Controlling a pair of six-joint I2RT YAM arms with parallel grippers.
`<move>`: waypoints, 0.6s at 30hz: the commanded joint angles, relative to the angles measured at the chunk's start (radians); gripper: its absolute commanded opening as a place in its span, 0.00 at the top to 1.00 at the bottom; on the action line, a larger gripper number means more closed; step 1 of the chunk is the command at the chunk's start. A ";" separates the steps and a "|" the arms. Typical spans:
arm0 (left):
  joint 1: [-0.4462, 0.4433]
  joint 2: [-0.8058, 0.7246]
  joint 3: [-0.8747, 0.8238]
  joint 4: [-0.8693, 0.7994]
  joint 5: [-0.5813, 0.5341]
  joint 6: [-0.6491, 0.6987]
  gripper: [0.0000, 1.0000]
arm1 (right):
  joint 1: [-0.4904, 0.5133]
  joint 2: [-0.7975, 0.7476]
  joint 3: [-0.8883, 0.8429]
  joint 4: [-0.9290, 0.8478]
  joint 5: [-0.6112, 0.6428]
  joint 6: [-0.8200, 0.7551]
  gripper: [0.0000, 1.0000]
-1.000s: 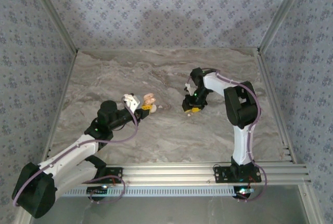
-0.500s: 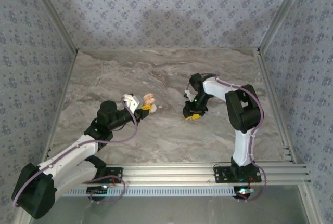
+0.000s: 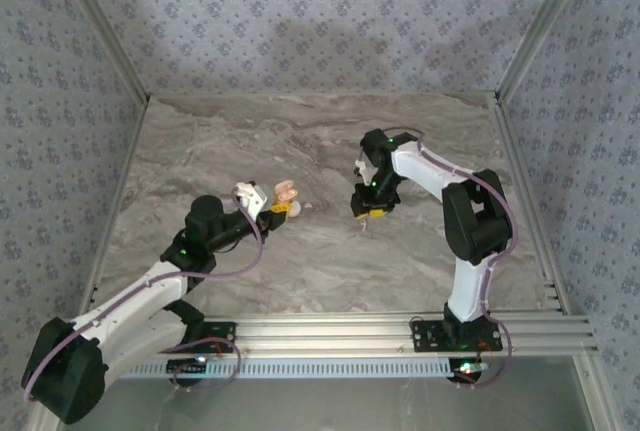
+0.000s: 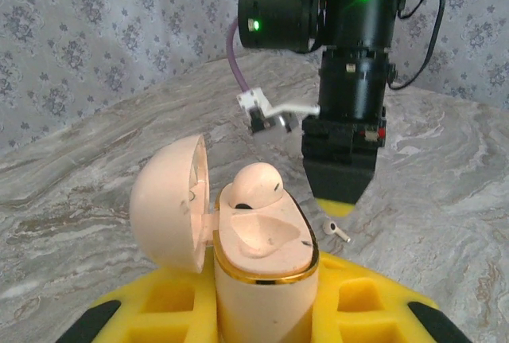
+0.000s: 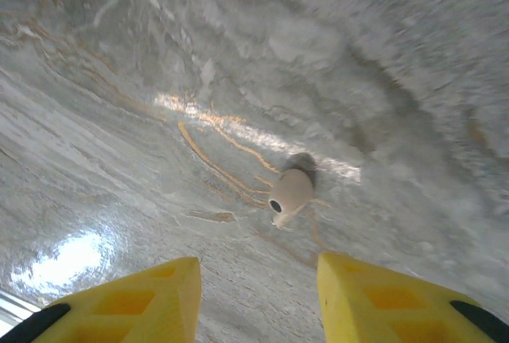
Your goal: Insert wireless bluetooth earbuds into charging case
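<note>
Mid-table on bare marble (image 5: 119, 80), earbud (image 5: 291, 190) lies below parted right fingers (image 5: 135, 295)

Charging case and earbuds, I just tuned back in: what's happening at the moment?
The left gripper holds the pinkish charging case upright, its lid hinged open, with one earbud seated in a slot. The second earbud lies loose on the marble table. The right gripper hangs just above it with its fingers apart, not yet touching it.

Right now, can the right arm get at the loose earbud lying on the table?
Probably yes: the right gripper hangs open close above the earbud, and nothing lies between them.
</note>
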 commanded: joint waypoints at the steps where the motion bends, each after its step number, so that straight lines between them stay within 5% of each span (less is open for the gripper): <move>1: 0.006 -0.010 -0.007 0.015 0.002 0.007 0.86 | -0.001 -0.034 0.043 -0.062 0.073 0.062 0.55; 18: 0.005 0.056 0.005 0.027 0.011 0.019 0.86 | -0.003 0.121 0.168 -0.079 0.098 0.027 0.52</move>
